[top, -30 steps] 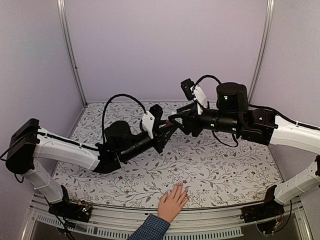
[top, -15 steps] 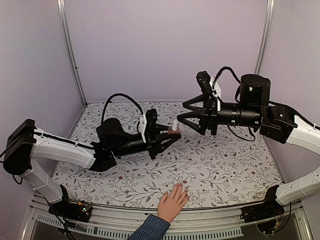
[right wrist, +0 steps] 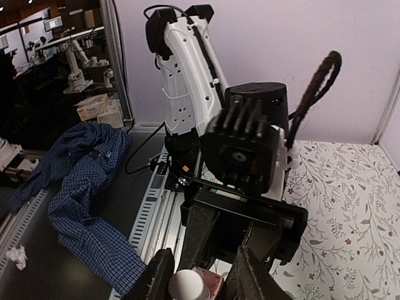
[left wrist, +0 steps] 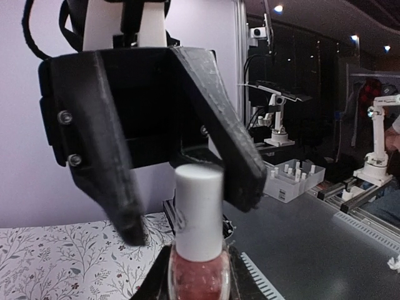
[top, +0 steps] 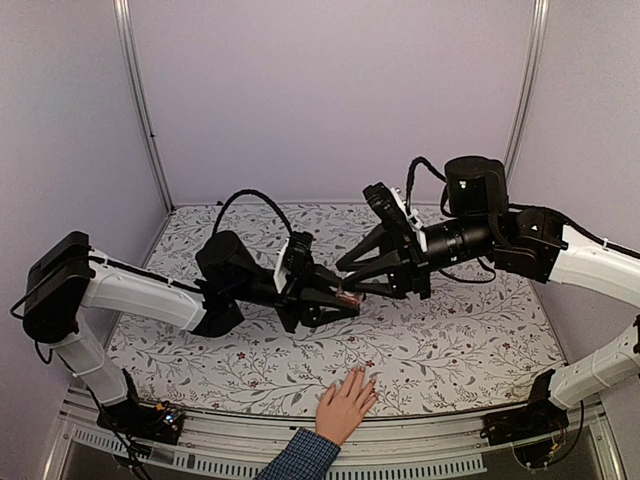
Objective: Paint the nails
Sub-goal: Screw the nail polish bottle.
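So the nails (top: pixel 362 379) are what we care about here, and honestly they're tiny in the top view. They sit at the tips of a light-skinned hand (top: pixel 345 403) lying flat, palm down, on the near edge of the table (top: pixel 450 340), about midway between the two arm bases. The fingers are a little spread and point toward the far wall. A blue checked cuff (top: pixel 300 456) shows at the wrist. We can't make out any colour or polish on the nails from this far up, and neither wrist view catches them.

Both arms are well away from the hand, meeting above the middle of the table. The left tool (top: pixel 343 300) is clenched on a small pink nail polish bottle (left wrist: pixel 197 265) and holds it upright. Its white cap (left wrist: pixel 199 206) pokes up between the fingers of the right tool (top: pixel 346 280). In the left wrist view those fingers stand apart on either side of the cap, so we'd call that tool released, not gripping.

Compared with half a second ago, the right tool was then farther back and off to the right, clear of the bottle, with its fingers spread wider. Now it's nearer the front and straddling the cap. The left arm has also dropped the bottle closer to the table. The hand looks like it's in exactly the same spot.
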Available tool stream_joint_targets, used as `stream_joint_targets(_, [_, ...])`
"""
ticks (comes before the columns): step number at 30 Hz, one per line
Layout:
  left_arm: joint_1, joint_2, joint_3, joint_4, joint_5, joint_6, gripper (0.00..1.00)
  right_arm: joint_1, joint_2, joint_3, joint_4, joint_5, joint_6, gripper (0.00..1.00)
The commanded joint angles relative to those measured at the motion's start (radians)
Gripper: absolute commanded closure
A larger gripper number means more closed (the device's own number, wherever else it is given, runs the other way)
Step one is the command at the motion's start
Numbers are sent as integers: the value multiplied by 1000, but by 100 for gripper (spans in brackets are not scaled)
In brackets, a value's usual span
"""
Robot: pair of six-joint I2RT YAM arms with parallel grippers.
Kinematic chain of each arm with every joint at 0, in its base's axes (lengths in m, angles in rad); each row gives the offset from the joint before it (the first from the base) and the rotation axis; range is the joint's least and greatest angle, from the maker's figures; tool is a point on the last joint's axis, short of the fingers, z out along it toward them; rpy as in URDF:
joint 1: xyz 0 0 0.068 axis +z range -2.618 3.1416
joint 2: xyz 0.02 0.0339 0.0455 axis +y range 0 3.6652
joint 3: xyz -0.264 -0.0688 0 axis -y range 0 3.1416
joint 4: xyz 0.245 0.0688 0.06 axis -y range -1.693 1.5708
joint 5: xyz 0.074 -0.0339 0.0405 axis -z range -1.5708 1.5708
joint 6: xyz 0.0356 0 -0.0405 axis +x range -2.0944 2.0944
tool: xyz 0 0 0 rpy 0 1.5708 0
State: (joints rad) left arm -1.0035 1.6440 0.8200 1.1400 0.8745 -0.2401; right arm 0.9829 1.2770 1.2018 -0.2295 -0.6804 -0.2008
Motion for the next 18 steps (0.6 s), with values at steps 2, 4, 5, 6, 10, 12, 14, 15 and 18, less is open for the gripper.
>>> stream_joint_targets(2, [30,11,9,148,102,-93,100,-2,17,34,-13,-81,-20,81])
stream_joint_targets(4, [44,9,-8,201,96,-129,100,-3,20,36,-17,-77,-19,97])
stream_joint_targets(5, [53,6,-17,224,84,-146,100,-3,20,37,-17,-75,-15,100])
stream_joint_targets(6, [65,4,-30,253,66,-166,100,-2,21,38,-20,-73,-11,100])
stream_joint_targets(10, [94,-7,-57,296,24,-195,100,-3,25,41,-25,-59,-1,100])
stream_joint_targets(12, [104,-15,-67,278,-22,-188,100,0,26,42,-24,-33,9,100])
stream_joint_targets(14, [106,-32,-71,214,-88,-146,100,-1,23,39,-17,8,23,100])
stream_joint_targets(15, [106,-42,-72,182,-125,-125,100,0,23,38,-14,28,35,100])
stream_joint_targets(18, [106,-61,-81,121,-232,-83,100,0,32,38,-11,85,58,100])
